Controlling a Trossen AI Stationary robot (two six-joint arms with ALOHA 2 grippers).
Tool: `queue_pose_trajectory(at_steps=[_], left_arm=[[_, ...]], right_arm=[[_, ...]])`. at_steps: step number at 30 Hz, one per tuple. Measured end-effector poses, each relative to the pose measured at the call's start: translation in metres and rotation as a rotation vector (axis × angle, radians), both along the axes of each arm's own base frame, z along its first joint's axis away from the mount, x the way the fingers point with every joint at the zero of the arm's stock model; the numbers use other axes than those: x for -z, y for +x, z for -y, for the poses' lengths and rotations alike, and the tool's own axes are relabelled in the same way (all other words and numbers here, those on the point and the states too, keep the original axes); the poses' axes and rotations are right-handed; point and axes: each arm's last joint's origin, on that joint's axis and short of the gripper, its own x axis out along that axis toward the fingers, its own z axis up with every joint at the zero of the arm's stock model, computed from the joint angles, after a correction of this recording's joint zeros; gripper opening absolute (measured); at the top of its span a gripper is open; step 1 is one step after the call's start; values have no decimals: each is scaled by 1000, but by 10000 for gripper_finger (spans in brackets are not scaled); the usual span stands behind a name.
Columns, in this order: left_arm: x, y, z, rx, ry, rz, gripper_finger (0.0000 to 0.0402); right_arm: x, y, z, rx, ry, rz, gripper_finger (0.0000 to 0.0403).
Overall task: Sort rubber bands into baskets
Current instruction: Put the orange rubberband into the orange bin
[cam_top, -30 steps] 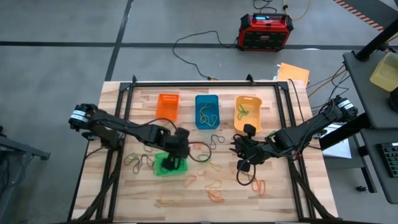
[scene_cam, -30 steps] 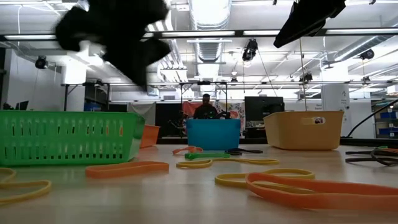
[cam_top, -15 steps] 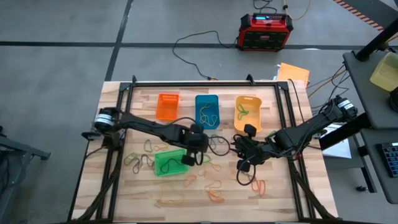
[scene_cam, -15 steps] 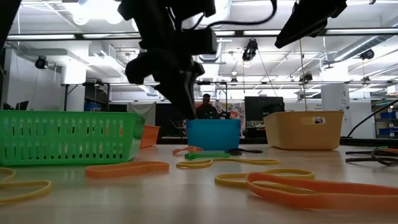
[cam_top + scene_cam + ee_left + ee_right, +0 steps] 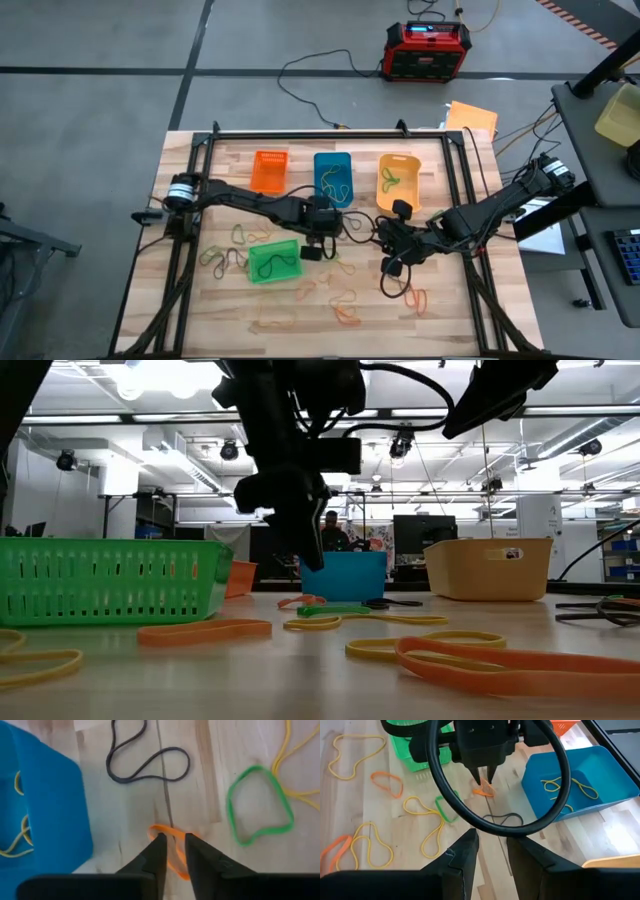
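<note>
My left jaws point(image 5: 172, 851), narrowly parted, hang straight over an orange band point(image 5: 172, 851) on the surface beside the blue basket point(image 5: 45, 810); its loop runs between my tips (right jaws point(image 5: 490, 847) wait farther off, slightly open).

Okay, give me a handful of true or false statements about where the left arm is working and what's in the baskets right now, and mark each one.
1. The left gripper is poised over an orange rubber band on the wood. True.
2. The blue basket is empty. False: yellow rubber bands lie in it.
3. A green rubber band lies on the table, outside any basket. True.
4. The green basket stands in the back row with the other three. False: it sits nearer the front, apart from the orange basket, the blue one and the yellow-orange basket.
5. The left jaws are spread wide. False: they stand only a narrow gap apart.
</note>
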Motion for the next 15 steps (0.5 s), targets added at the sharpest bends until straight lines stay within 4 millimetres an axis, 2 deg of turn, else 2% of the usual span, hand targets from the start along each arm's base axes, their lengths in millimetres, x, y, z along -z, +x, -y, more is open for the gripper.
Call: queue_pose_trajectory(at_steps=[8,15], left_arm=[[2,-2,-1,166,63,-43,132],[5,-2,1,196,-5,-44,143]], right_arm=[[0,0,0,-1,2,1,109],[0,0,0,0,2,1,116]])
